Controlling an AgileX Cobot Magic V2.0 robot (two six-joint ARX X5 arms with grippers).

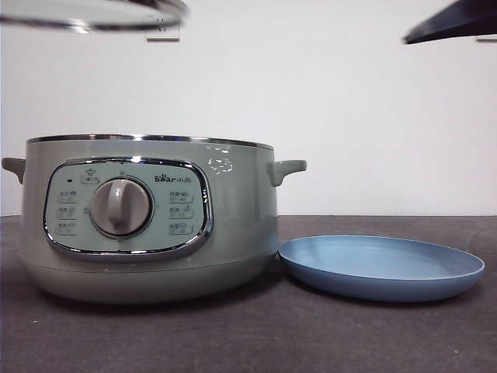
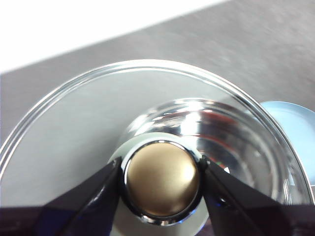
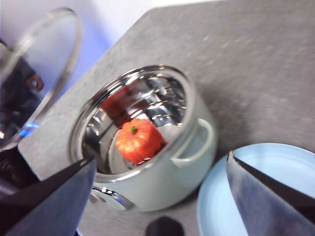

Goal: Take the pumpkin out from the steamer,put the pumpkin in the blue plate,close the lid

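1. Left pincer [image 2: 162,179] clamps the lid [image 2: 88,132] by its knob [image 2: 162,179], one jaw on each side. Lid hangs high over the steamer's left part, well clear of the rim; front view shows only its chrome edge [image 1: 93,19] at the top.
2. Steamer [image 1: 147,217] sits open on the dark desk [image 1: 248,334], dial facing front.
3. Pumpkin [image 3: 139,141] lies inside on the shiny bottom, stem up, w/ nothing over it.
4. Plate [image 1: 380,268] lies flat just right of the steamer, edge near the pot's base; can't tell if touching. Empty.
5. Right pincer [image 3: 160,196] spread wide, holding nothing, high up to the right of the steamer. Front view: only a dark tip [image 1: 454,22] at top right.
6. Small black blob [image 3: 165,227] at the bottom of the right wrist view, unclear what.
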